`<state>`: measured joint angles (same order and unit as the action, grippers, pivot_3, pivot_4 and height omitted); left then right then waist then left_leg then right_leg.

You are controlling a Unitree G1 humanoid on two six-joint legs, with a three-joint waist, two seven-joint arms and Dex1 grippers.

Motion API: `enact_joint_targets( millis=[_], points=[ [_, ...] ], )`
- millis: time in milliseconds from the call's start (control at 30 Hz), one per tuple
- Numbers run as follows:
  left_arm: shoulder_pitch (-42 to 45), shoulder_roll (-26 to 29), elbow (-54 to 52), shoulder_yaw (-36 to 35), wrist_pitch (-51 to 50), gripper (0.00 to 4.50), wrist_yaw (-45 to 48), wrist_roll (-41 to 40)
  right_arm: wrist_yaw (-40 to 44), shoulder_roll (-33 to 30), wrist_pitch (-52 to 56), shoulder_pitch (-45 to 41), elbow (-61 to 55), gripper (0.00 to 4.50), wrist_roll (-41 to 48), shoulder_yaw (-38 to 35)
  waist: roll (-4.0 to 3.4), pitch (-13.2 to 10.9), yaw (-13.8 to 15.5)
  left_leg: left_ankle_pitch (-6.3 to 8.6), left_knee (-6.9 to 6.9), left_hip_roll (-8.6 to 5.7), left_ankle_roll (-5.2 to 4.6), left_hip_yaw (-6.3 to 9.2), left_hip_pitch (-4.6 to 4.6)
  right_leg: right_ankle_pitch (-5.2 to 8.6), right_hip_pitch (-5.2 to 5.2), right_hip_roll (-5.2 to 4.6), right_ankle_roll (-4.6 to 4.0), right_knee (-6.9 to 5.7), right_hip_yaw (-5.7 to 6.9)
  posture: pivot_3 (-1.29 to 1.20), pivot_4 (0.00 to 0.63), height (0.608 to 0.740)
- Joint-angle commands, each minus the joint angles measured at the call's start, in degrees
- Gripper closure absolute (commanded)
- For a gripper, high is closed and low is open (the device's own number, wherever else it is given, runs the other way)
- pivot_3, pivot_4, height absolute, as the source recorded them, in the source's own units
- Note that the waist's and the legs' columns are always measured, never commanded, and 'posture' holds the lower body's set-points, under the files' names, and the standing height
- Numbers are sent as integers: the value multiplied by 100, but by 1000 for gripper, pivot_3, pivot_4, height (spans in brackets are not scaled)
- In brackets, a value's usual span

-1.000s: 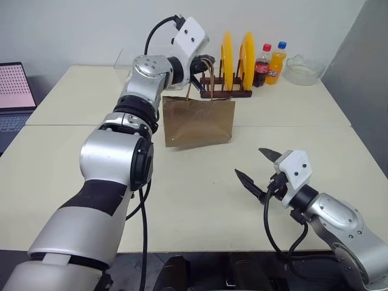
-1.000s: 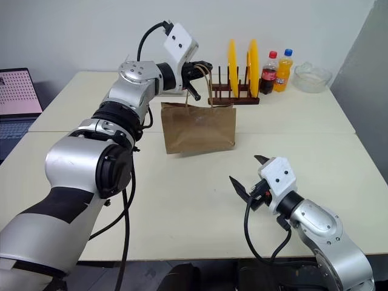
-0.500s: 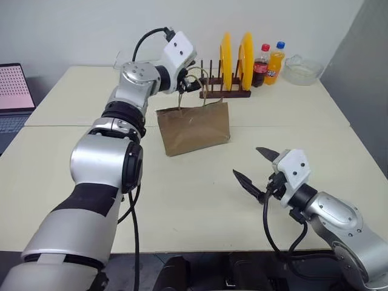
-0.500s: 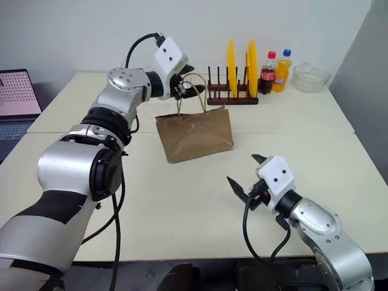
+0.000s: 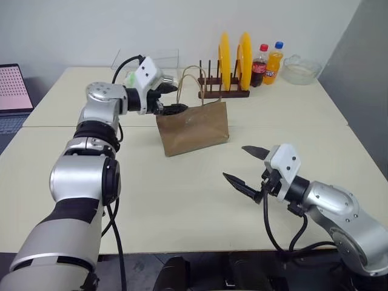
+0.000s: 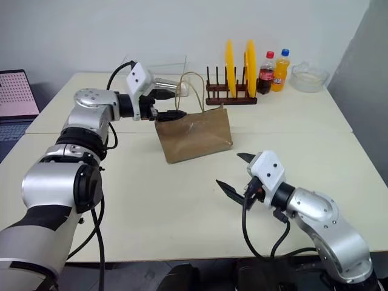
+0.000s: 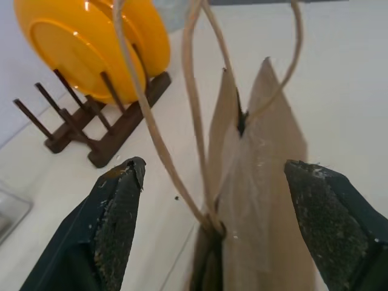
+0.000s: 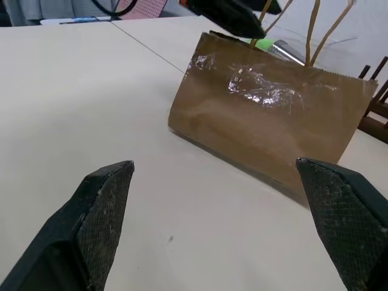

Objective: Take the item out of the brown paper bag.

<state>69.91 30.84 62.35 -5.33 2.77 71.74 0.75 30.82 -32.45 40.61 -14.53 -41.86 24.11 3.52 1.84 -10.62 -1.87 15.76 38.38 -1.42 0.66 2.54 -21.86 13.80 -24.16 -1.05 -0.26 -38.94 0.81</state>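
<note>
The brown paper bag (image 5: 194, 127) stands on the table's middle, leaning a little, its two tan loop handles (image 5: 191, 82) rising free. My left gripper (image 5: 171, 99) is open at the bag's left top corner, with the handles' bases and the bag's top edge (image 7: 260, 182) between its spread fingers, touching neither. Nearer the table's front right, my right gripper (image 5: 234, 162) is open and empty, pointing toward the bag (image 8: 267, 121) from a short way off. The item is hidden.
Behind the bag a wooden rack holds two yellow plates (image 5: 233, 57). A cola bottle (image 5: 260, 60), an orange soda bottle (image 5: 274, 60) and a glass bowl (image 5: 301, 68) stand at the back right. A laptop (image 5: 12, 91) sits at the far left.
My left gripper has let go of the handles, opened, and dropped left to the bag's top corner. The bag has shifted left slightly and leans. My right gripper has edged left.
</note>
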Motion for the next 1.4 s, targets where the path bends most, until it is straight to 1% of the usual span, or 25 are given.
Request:
enact_joint_targets(
  millis=[33,100,167,200,267,300,367,433,467,567,600,700,867,933,1000,1133,1233,1300,1400],
  points=[
    [-1020,284,-2534,-287,-1240,635,155,-807,171,-78,-199,-605,377,0,4,-164,-1,1,-24,0,1,2,0,0,0,-3,-1,0,-7,-3,-2,0,150,740],
    [-2044,383,-4491,-465,-2211,635,-179,-1223,259,-125,-337,-980,767,0,-126,-136,-2,0,-61,0,-4,6,1,3,5,-14,-2,3,-26,-3,-9,0,150,740],
    [-2744,412,-5811,-604,-2905,635,-601,-1519,343,-162,-466,-1207,1055,0,-204,-107,-2,0,-28,-1,-7,6,2,13,2,-14,-4,2,-30,0,-5,0,150,740],
    [-3137,357,-6510,-749,-3355,609,-930,-1708,377,-162,-551,-1348,1237,376,-272,-55,-2,0,2,-1,-6,6,2,15,1,-14,-3,2,-30,2,-3,0,150,740],
    [-4129,48,-8110,-1137,-4294,609,-1728,-2171,472,-131,-762,-1692,1657,921,-457,97,-3,0,20,0,-4,6,2,16,-2,-14,-2,1,-30,4,-1,0,150,740],
    [-4427,-58,-8621,-1244,-4601,609,-2031,-2338,520,-122,-846,-1787,1794,1357,-513,134,-3,1,24,0,-3,2,2,11,0,-14,0,-2,-30,5,-6,0,150,740],
    [-5215,-542,-9703,-1428,-4918,609,-2842,-2432,618,-52,-1069,-2111,2222,2014,-680,258,-1,2,37,0,5,0,1,13,-1,-14,6,-4,-29,7,-4,0,150,740],
    [-5819,-841,-10390,-1475,-5051,609,-3401,-2428,720,19,-1329,-2430,2663,2809,-851,369,1,3,55,0,14,-1,1,13,3,-14,12,-5,-29,5,-4,0,150,740],
    [-6061,-934,-10620,-1457,-5065,609,-3606,-2408,780,60,-1487,-2612,2928,3131,-955,429,1,3,70,0,16,0,1,14,4,-14,12,-3,-29,4,-4,0,150,740],
    [-6580,-1140,-11045,-1401,-4984,609,-4108,-2343,937,225,-2045,-3289,3924,4322,-1305,629,0,3,67,0,18,0,1,12,9,-15,14,-1,-30,-1,-4,0,150,740],
    [-6694,-1228,-11120,-1390,-4941,609,-4285,-2318,998,284,-2363,-3623,4428,4453,-1513,748,0,3,60,0,18,0,1,9,10,-15,14,0,-31,-1,-6,0,150,740],
    [-6995,-1301,-11227,-1235,-4734,609,-4585,-2228,1147,519,-3252,-4584,6032,4453,-2051,1041,-2,2,26,0,19,1,1,1,12,-15,13,1,-33,-2,-10,0,150,740],
    [-7300,-1369,-11268,-953,-4413,609,-4871,-2224,786,1115,-4817,-6341,9561,4453,-3170,1564,-3,2,21,0,2,4,1,-12,19,-19,10,3,-41,0,-18,0,150,740],
    [-7387,-1335,-11265,-827,-4271,609,-4922,-2176,595,1350,-5202,-6811,10536,4453,-3591,1786,-3,2,21,0,-4,4,2,-14,19,-20,9,2,-43,4,-19,0,150,740],
    [-7527,-1305,-11283,-725,-4125,609,-4955,-2141,257,1584,-5401,-7186,11262,4453,-4122,2113,-3,2,23,0,-18,3,2,-17,19,-19,7,0,-44,10,-21,0,150,740],
    [-7789,-1224,-11308,-605,-3914,609,-5001,-2116,18,1853,-5525,-7422,11831,4453,-4645,2317,-5,1,35,-1,-26,3,3,-17,13,-18,-1,-2,-46,16,-22,0,150,740],
    [-8021,-1134,-11296,-556,-3749,609,-4989,-2074,200,1951,-5595,-7418,11945,4453,-4838,2329,-7,0,33,-1,-26,3,3,-15,12,-18,0,-3,-46,18,-21,0,150,740],
    [-8181,-1062,-11336,-486,-3657,609,-4935,-2062,545,1933,-5776,-7375,11951,4453,-4942,2349,-7,0,30,0,-27,3,3,-15,14,-18,0,-3,-47,19,-21,0,150,740],
    [-8367,-926,-11413,-359,-3532,609,-4816,-2098,1272,1814,-6187,-7295,11885,4453,-4973,2318,-8,-1,28,0,-29,3,2,-14,15,-17,0,-2,-47,19,-20,0,150,740]
  ],
)
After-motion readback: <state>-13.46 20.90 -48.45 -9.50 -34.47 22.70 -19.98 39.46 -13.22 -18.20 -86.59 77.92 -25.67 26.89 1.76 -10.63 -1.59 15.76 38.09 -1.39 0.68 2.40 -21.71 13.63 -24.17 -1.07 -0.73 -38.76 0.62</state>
